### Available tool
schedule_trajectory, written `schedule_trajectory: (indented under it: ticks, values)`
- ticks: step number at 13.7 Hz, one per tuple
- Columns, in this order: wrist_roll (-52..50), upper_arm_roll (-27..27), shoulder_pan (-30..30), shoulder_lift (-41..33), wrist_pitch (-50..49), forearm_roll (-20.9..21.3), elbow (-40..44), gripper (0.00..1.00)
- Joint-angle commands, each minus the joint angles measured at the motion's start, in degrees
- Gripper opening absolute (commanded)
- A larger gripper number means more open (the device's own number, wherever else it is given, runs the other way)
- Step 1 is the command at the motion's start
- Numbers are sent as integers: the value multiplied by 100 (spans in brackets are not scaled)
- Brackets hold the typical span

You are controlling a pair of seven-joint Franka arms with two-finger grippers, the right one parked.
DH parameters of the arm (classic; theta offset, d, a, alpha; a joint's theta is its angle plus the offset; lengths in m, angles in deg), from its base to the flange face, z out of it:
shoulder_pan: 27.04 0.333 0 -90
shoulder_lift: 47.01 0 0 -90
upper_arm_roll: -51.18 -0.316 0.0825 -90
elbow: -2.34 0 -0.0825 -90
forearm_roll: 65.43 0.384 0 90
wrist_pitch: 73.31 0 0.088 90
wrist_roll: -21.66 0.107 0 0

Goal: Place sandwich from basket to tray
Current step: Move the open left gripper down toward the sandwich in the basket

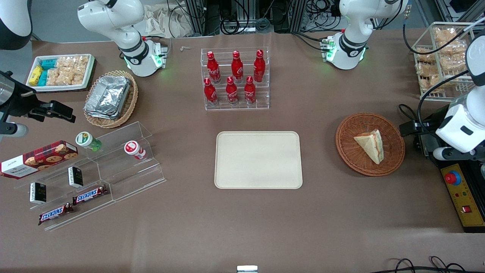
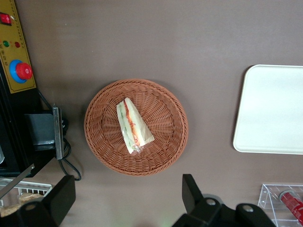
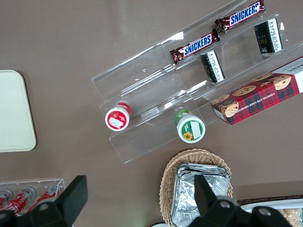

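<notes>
Sandwich lies in basket, tray bare, gripper spread wide above

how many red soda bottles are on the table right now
6, all standing in the clear acrylic rack, farther from the front camera than the tray: three red bottles on its upper step, three on its lower step. None appear hidden.

I count one sandwich in one reddish basket, one cream tray, six red bottles in one clear rack, two Snickers bars, two small dark boxes, two capped cups, and one cookie box. My one hand hangs above the basket, fingers apart.
</notes>
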Motion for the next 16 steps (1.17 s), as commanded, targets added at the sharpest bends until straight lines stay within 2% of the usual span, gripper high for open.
schedule_trajectory:
  ticks: [1,4,11,16]
  values:
    - [25,-122,-41,-915,704,-9,-1331,100]
    - [25,-289,-50,-1322,1023,-9,-2107,100]
    - [-18,-350,-50,-1006,961,0,-2362,100]
    - [-1125,-341,-59,-1094,2357,-9,-3566,100]
